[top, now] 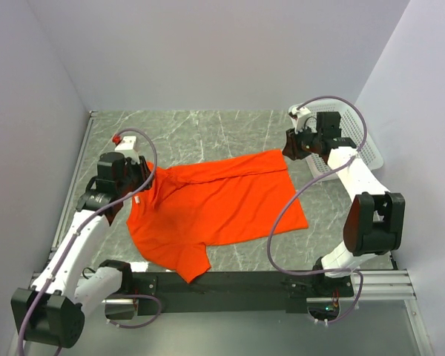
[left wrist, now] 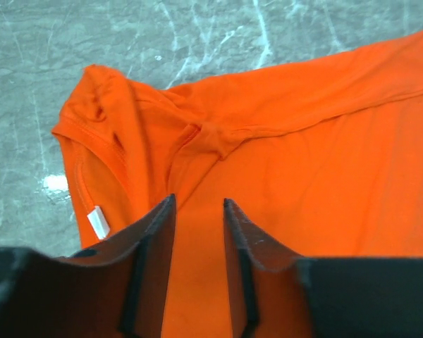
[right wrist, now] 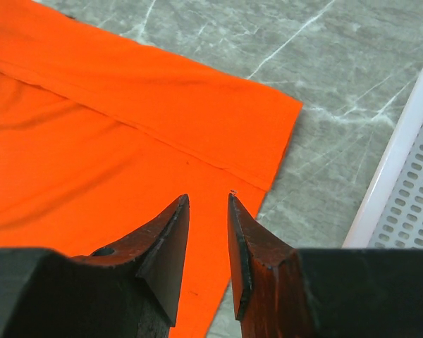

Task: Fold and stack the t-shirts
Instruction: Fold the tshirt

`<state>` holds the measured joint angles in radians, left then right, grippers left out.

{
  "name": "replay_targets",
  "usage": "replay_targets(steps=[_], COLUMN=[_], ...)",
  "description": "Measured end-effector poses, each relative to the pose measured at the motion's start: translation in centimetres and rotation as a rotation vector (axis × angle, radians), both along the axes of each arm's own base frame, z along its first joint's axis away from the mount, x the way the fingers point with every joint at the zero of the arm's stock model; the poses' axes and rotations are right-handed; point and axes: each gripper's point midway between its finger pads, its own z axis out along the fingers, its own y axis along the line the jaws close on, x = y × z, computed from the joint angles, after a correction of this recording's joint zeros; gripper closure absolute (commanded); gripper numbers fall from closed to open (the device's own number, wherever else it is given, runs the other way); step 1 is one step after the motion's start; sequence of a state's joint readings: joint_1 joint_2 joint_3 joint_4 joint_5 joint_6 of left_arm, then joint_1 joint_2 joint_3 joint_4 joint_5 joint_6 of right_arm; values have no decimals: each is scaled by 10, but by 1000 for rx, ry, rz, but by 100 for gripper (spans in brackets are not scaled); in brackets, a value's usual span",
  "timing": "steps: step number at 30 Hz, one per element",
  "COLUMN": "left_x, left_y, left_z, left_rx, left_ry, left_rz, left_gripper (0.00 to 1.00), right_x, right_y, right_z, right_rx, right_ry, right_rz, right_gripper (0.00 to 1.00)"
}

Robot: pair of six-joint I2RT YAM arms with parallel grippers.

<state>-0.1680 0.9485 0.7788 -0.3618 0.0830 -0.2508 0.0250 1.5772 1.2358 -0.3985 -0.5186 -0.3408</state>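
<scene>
Folding goes best from a flat t-shirt [top: 215,211], which lies spread on the desk [top: 208,133] just beside the basket [top: 367,150]. Our left fingers [left wrist: 155,239] stand apart and empty over the collar end farthest from the basket. Our right fingers [right wrist: 170,243], narrowly apart and empty, hover over the corner nearest it. We should pinch both ends level, keeping the crease straight.

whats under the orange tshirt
The grey marbled tabletop shows around the t-shirt, which lies on it; anything else beneath the cloth is covered.
</scene>
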Motion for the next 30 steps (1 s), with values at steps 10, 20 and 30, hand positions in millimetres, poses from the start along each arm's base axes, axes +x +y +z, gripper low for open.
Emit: replay_targets(steps=[10,20,30], left_x=[1,49,74], left_y=[-10,-34,-29], left_z=[4,-71,-111], left_rx=[-31,38,178], left_ry=[4,248,324], left_rz=[-47,-137,-150], left_gripper=[43,38,37], right_x=[-12,-33,-35], right_y=[7,16,21], right_z=[7,-9,-10], right_rx=[41,96,119], right_ry=[12,80,90], right_rz=[7,27,47], right_gripper=[64,63,63])
